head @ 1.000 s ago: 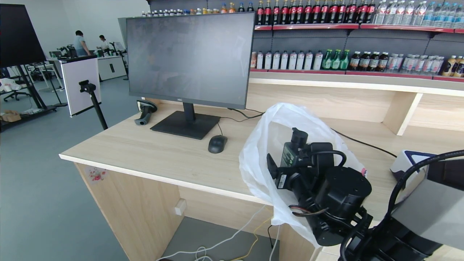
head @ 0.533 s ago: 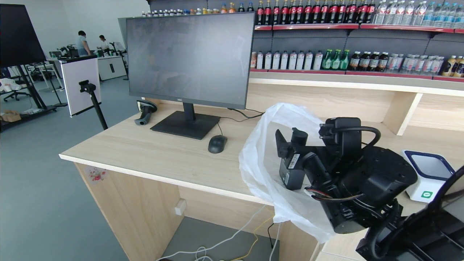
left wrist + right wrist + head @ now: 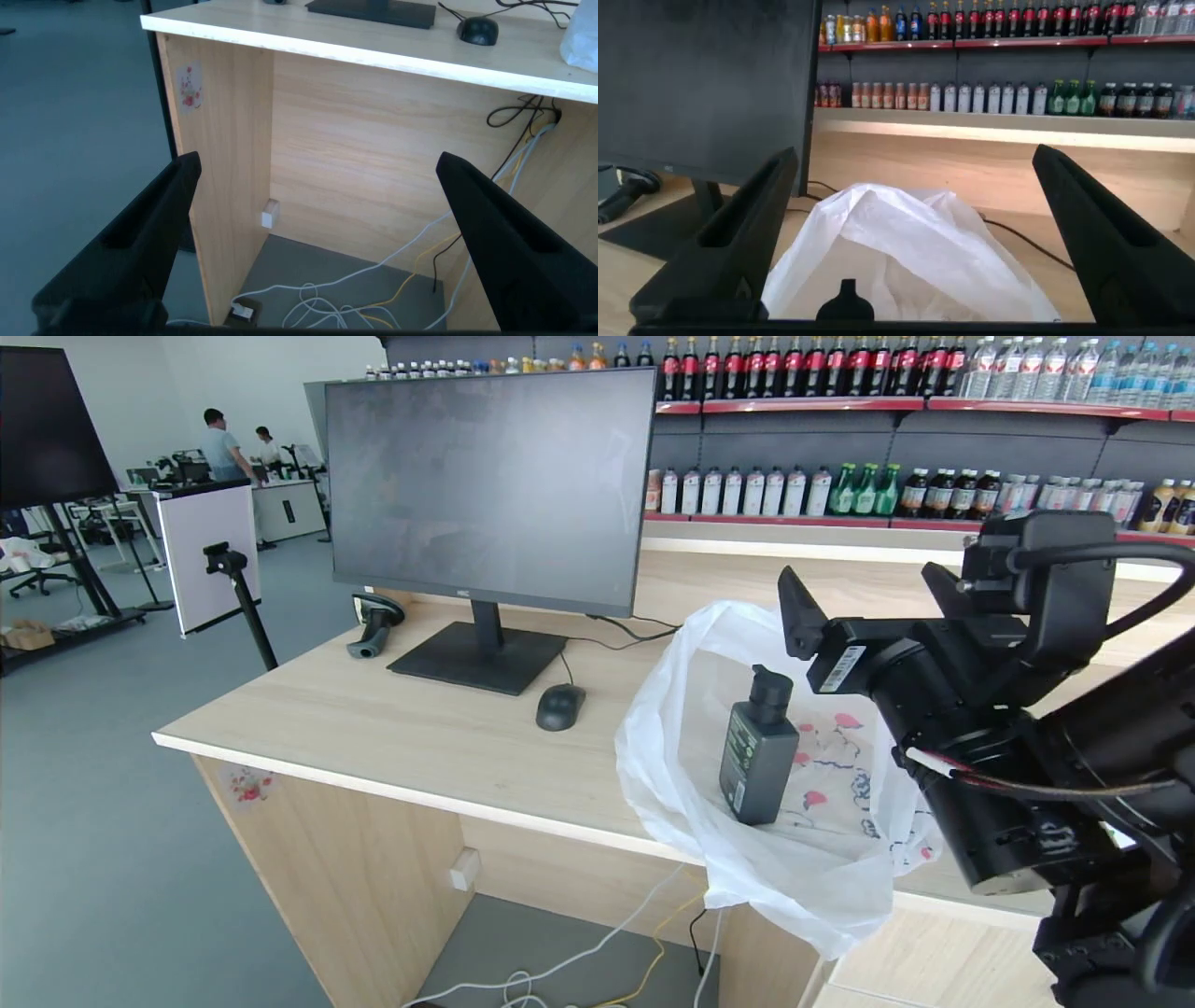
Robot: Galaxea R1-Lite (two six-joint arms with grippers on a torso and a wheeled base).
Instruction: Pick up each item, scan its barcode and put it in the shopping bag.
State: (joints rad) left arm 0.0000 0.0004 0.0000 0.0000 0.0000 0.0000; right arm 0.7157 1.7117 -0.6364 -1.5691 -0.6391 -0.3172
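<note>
On the counter (image 3: 392,728), at the monitor's (image 3: 490,485) 4 o'clock, sits the shopping bag (image 3: 672,756). The right gripper (image 3: 856,571) hangs at 2 o'clock from the dark bottle (image 3: 758,756) standing upright inside it, jaws wide apart and empty. The left gripper (image 3: 318,159) gapes empty too.

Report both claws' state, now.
Left claw: open, holding nothing.
Right claw: open, holding nothing, above the bag.

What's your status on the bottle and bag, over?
Right gripper jaws open, empty, raised near shopping bag. Left gripper jaws open, empty, low before the counter. Dark bottle upright inside bag. Nothing blocking bag mouth.
</note>
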